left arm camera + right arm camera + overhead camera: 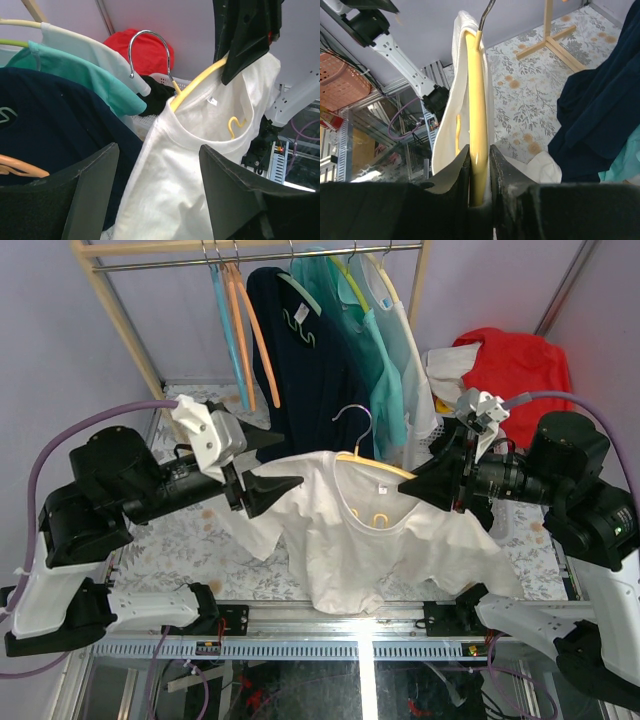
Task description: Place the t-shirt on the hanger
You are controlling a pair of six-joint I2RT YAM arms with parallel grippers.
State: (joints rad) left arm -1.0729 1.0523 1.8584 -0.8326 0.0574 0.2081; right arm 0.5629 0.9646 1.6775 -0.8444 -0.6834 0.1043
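Right gripper (480, 152) pinches the hanger (476, 100), t-shirt (370, 530) apparently draped over it.

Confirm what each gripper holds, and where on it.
Right gripper clamps the yellow hanger on one sloping arm, at the shoulder of the t-shirt. Left gripper is open, holding nothing.

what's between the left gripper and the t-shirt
Nothing. In the left wrist view the left gripper has its jaws open and facing the t-shirt, and no other object lies in the stretch between them.
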